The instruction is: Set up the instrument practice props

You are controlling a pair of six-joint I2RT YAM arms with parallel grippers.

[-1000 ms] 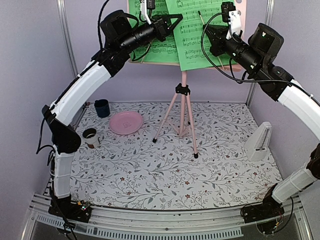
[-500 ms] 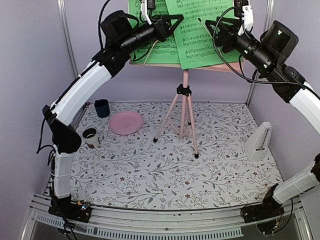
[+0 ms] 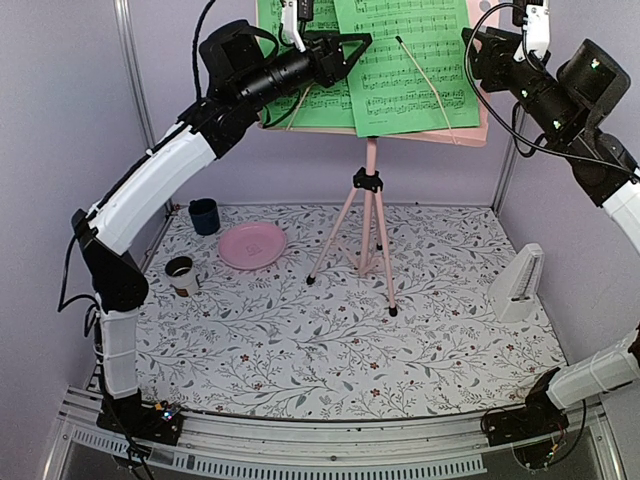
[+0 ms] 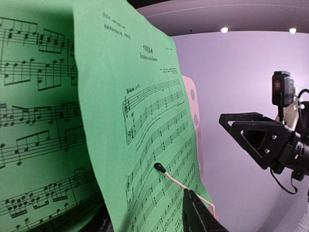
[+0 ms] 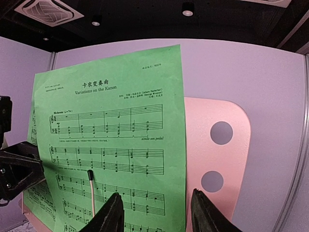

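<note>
The pink tripod music stand (image 3: 368, 228) is upright mid-table, its perforated desk (image 5: 219, 145) high at the back. Two green sheet-music pages (image 3: 405, 65) (image 4: 43, 121) lean on the desk. A thin pink retaining arm (image 3: 428, 80) lies across the right page. My left gripper (image 3: 345, 55) is up against the pages, open, and the right page's left edge (image 4: 104, 159) runs down between its fingers. My right gripper (image 5: 159, 215) hangs open a short way off the desk's right side, nothing in it. The white metronome (image 3: 520, 285) stands at the table's right edge.
A pink plate (image 3: 252, 245), a dark blue cup (image 3: 204, 215) and a small cup with dark contents (image 3: 181, 273) sit at the left of the flower-patterned table (image 3: 330, 350). Purple walls close in behind and at both sides.
My right gripper has let go and drawn back to the right, off the right page, uncovering the retaining arm. My left gripper has opened at the pages. The stand and pages stay put.
</note>
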